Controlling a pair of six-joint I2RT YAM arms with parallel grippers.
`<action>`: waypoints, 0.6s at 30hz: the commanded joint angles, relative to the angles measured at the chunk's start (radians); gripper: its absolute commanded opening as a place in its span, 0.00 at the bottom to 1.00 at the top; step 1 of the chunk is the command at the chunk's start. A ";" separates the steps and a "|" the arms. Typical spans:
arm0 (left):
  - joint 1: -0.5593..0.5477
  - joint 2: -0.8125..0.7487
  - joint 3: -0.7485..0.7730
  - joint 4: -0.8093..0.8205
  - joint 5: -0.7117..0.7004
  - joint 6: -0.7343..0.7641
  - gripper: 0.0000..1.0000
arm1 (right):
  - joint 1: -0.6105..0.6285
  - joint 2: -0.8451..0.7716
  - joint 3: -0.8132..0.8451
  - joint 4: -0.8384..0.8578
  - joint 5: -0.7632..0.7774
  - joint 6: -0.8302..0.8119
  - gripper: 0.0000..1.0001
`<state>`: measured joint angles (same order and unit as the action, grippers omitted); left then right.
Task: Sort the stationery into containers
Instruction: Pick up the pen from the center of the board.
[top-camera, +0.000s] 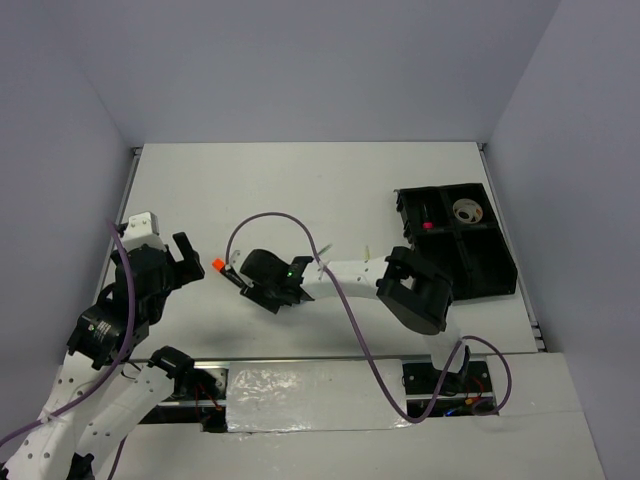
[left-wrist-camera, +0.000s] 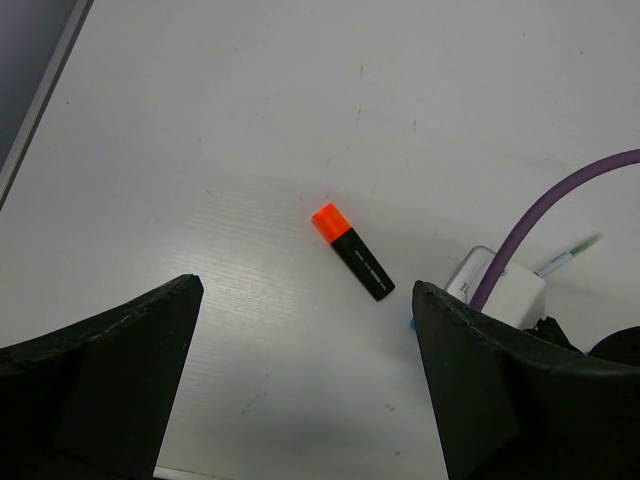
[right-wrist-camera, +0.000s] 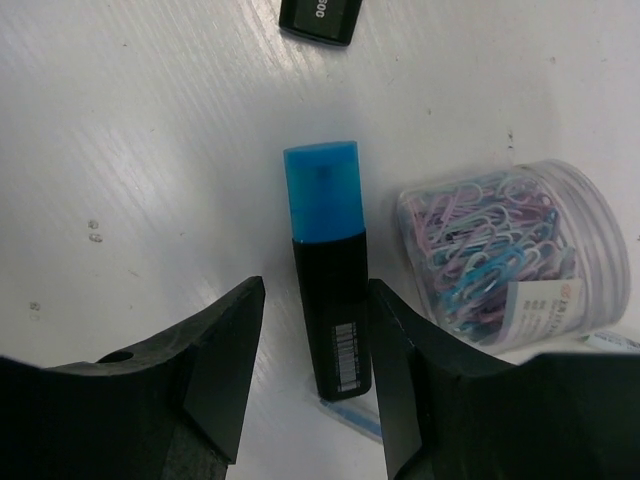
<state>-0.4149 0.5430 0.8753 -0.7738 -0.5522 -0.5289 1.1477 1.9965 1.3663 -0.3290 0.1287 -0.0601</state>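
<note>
Your right gripper (right-wrist-camera: 312, 300) straddles the blue-capped highlighter (right-wrist-camera: 330, 270), jaws part-open either side of its barrel, evidently lined up to pinch; no clamping is evident. The highlighter lies flat just beside the paper-clip tub (right-wrist-camera: 515, 255): stubby, black, barcode-labelled. Your left gripper (left-wrist-camera: 305, 300), well apart from the tub, is spread wide.

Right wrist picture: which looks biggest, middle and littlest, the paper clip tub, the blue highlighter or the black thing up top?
1. Paper clip tub
2. Blue highlighter, longer but thinner
3. Black thing up top, though the edge cuts it off
</note>
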 joint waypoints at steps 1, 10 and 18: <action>0.004 -0.006 0.025 0.042 0.005 0.004 0.99 | 0.004 0.027 -0.006 0.033 -0.027 0.009 0.53; 0.004 -0.002 0.025 0.048 0.024 0.017 0.99 | 0.035 0.047 -0.012 0.042 -0.073 0.025 0.46; 0.004 -0.009 0.024 0.048 0.021 0.014 0.99 | 0.087 0.041 0.014 0.074 -0.150 0.043 0.25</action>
<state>-0.4149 0.5430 0.8757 -0.7696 -0.5339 -0.5262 1.2160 2.0224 1.3647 -0.2977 0.0376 -0.0341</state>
